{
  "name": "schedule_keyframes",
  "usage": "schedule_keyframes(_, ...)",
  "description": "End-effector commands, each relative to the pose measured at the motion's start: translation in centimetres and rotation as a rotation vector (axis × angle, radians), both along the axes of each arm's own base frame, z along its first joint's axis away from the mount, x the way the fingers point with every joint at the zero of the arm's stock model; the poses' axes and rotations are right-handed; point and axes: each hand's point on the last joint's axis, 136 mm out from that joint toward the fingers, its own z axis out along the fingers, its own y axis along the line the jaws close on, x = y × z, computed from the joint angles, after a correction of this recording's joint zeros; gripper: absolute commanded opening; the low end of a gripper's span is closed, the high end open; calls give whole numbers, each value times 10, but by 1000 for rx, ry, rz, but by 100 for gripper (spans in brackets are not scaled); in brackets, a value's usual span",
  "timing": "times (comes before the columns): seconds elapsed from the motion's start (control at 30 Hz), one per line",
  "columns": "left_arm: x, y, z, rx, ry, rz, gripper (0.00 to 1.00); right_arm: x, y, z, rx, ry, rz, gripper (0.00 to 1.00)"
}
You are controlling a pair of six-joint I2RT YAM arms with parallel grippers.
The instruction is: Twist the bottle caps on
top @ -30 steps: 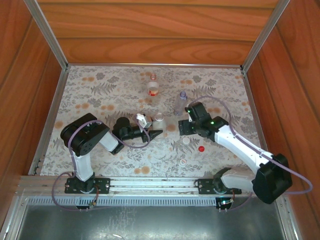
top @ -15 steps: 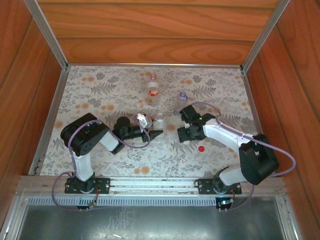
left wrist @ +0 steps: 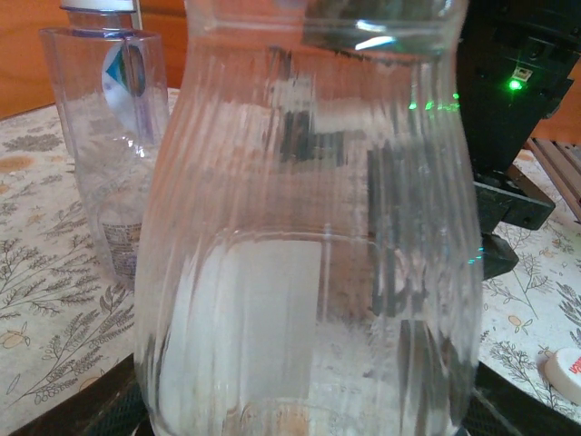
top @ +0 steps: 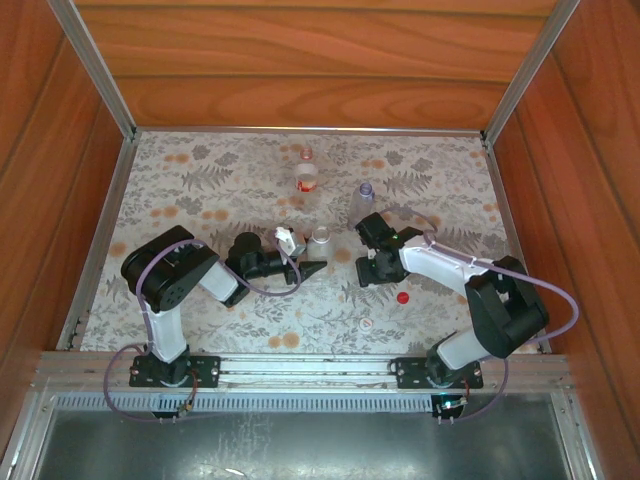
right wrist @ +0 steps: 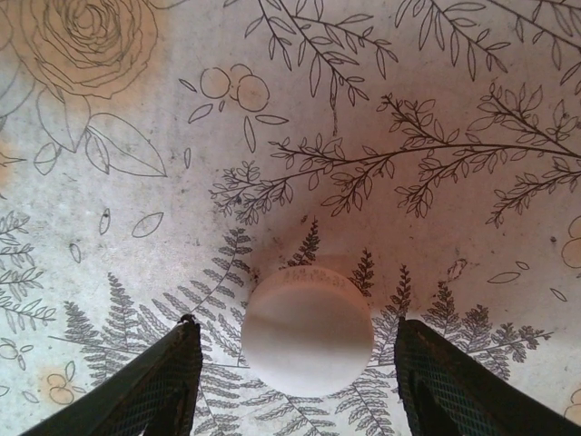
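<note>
White plastic cap [right wrist: 307,338]: probably light, stiff, slick (pinch the ribbed rim). Astride it the right gripper [right wrist: 295,325] stands apart; the left gripper [top: 310,268] is partly open too.

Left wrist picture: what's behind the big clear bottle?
Behind the clear bottle, a slimmer bottle shows at its left, the right arm's black wrist at its right. Straight behind, the ribbed plastic blurs everything.

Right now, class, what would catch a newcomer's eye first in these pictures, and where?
A wide ribbed clear bottle looms close before the left wrist camera, standing between the fingers of the left hand. Under the right hand a white cap lies on the flowered tablecloth, the open fingers clear of it on either side. A red cap lies on the cloth close beside that hand.
</note>
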Motion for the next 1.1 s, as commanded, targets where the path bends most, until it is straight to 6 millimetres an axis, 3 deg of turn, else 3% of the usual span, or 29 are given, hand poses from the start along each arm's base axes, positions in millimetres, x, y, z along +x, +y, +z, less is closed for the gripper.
schedule_keyframes(0.0, 0, -2, 2, 1, -11, -22, 62, -8, -4, -10, -26, 26, -17, 60)
schedule_keyframes(0.27, -1, -1, 1, 5, -10, -21, 63, -8, -4, -17, -35, 42, -18, 57)
schedule_keyframes(0.63, 0, -1, 0, 10, -8, -21, 63, -8, -5, -16, -37, 38, -22, 45)
schedule_keyframes(1.07, 0, -2, -4, 20, -6, -24, 63, -7, -3, 16, -18, 15, 2, 46)
